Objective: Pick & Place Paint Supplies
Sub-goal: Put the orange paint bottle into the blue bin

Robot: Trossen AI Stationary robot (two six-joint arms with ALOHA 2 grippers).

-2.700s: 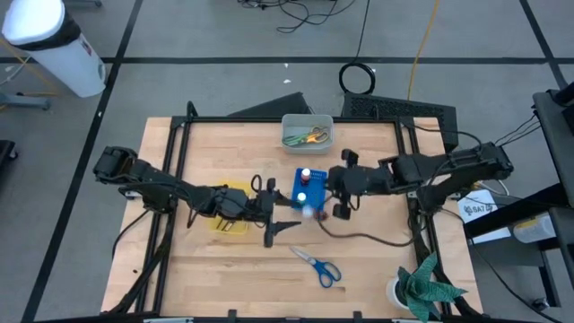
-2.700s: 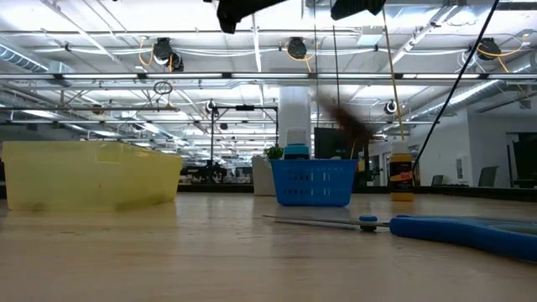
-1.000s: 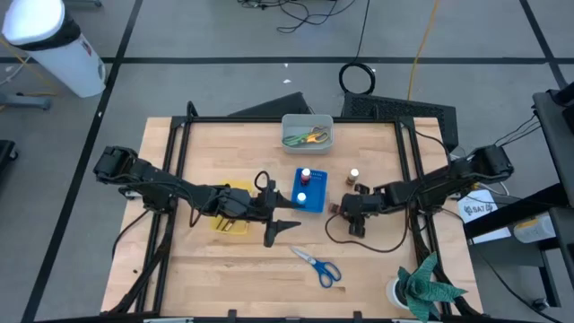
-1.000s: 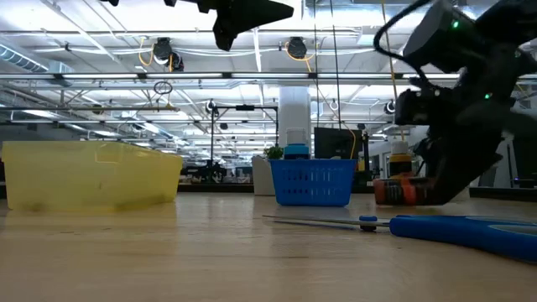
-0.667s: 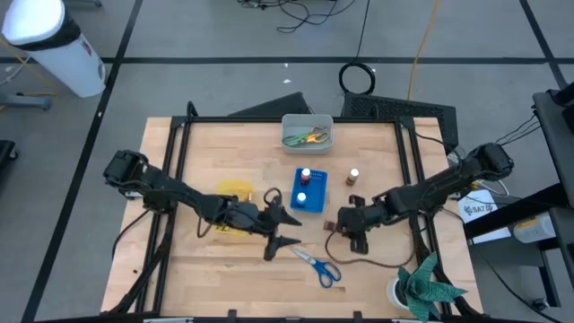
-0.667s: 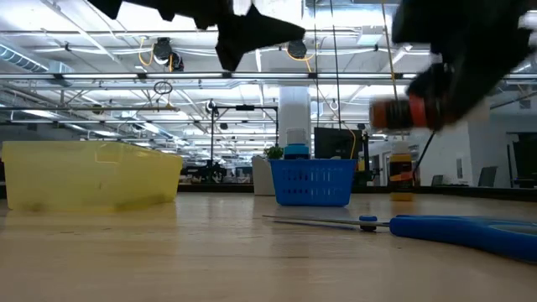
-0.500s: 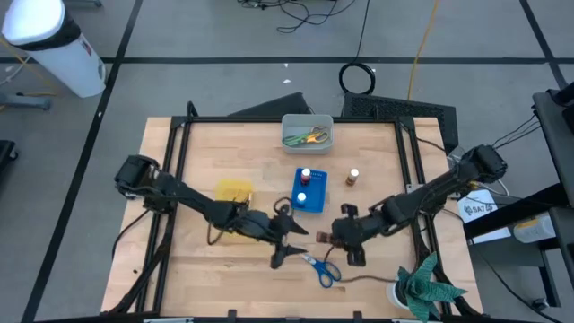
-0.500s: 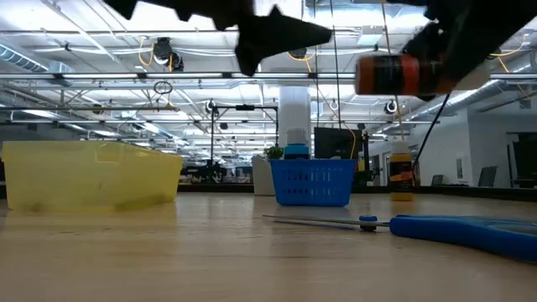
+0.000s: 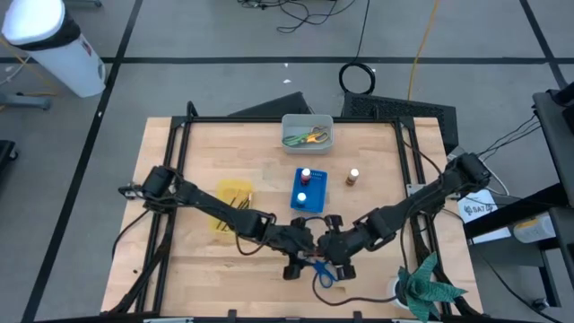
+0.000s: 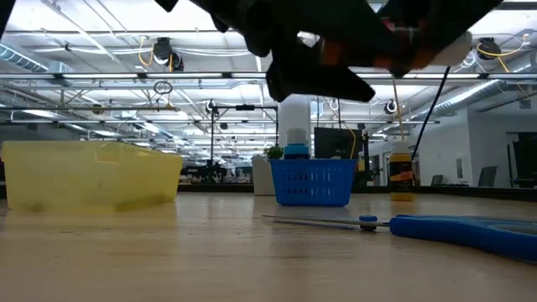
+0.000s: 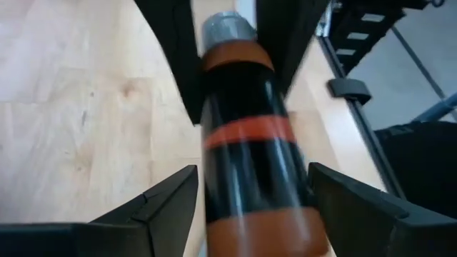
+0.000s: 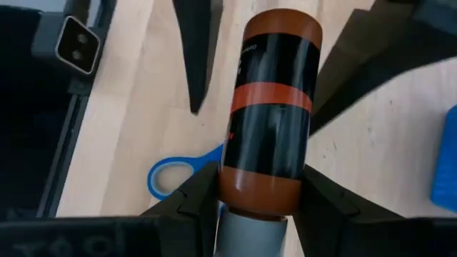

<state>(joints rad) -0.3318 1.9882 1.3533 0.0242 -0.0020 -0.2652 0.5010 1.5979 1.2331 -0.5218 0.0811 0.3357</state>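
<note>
A paint bottle [image 12: 271, 107], black with orange bands and a grey cap, hangs in the air over the table's near middle, with my right gripper [image 12: 258, 187] shut on it. My left gripper [image 11: 251, 171] is open and faces it. Its fingers stand on either side of the bottle's bottom end [image 11: 264, 228], with a thin gap showing on each side. In the high view the two grippers meet, left [image 9: 299, 256] and right [image 9: 332, 244]. Blue-handled scissors [image 9: 323, 272] lie flat on the table right below them. A white-topped bottle [image 9: 353, 177] stands on the table. My right gripper pinches the bottle between its two fingers at the cap end, on the orange band beside the grey cap [image 12: 260, 194]. The cap lies back between the fingers, and the body sticks out ahead of them toward my left gripper. The bottle is lifted clear of the table.
A blue tray [image 9: 311, 190] with two bottles stands at the table's middle, a yellow tray [image 9: 231, 205] to its left. A grey bin [image 9: 308, 131] with green and yellow scissors sits at the far edge. A green plant [image 9: 430, 283] sticks up at the near right corner.
My right gripper has lifted the bottle from low over the table's right middle and carried it toward the near edge and the left. My left gripper has gone down, toward the near edge and the right, until its fingers flank the bottle.
</note>
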